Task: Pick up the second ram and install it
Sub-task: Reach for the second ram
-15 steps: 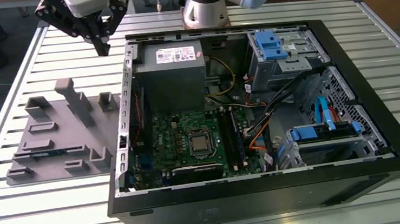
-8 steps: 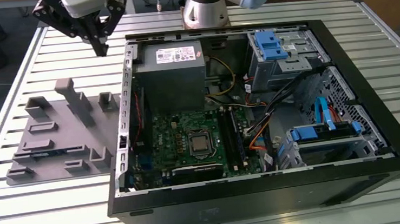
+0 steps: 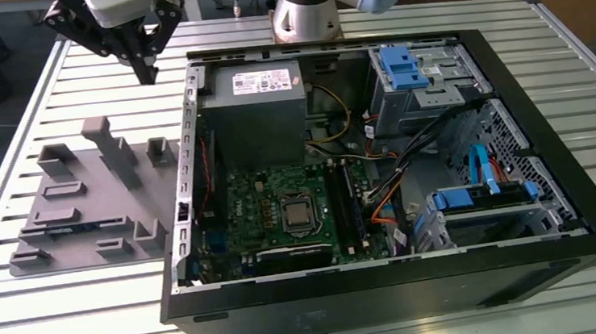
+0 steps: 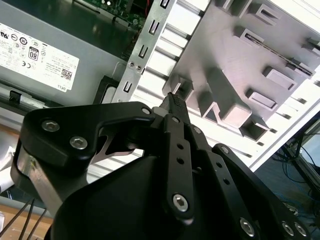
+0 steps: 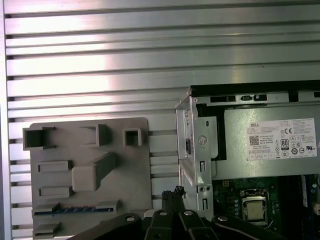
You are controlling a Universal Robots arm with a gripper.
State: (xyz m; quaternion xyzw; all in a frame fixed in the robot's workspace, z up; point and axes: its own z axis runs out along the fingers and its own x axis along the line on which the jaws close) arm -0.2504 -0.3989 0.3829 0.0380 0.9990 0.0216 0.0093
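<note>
The second ram (image 3: 71, 228) is a thin blue stick lying on edge in a slot near the front of the grey tray (image 3: 72, 174). In the first wrist view the ram (image 5: 75, 210) shows as a blue strip in the tray (image 5: 135, 175). My gripper (image 3: 145, 73) hangs over the slatted table beyond the tray's far end, close to the case's power-supply corner and well apart from the ram. Its fingers are shut together and hold nothing, as both wrist views show at the gripper (image 5: 175, 191) (image 4: 173, 99).
The open black computer case (image 3: 552, 112) lies on the exterior view's right, holding the grey power supply (image 3: 254, 98), the green motherboard (image 3: 269, 202) with its long black slots (image 3: 343, 207), cables and blue drive brackets (image 3: 398, 65). Upright blocks (image 3: 113, 155) rise from the tray.
</note>
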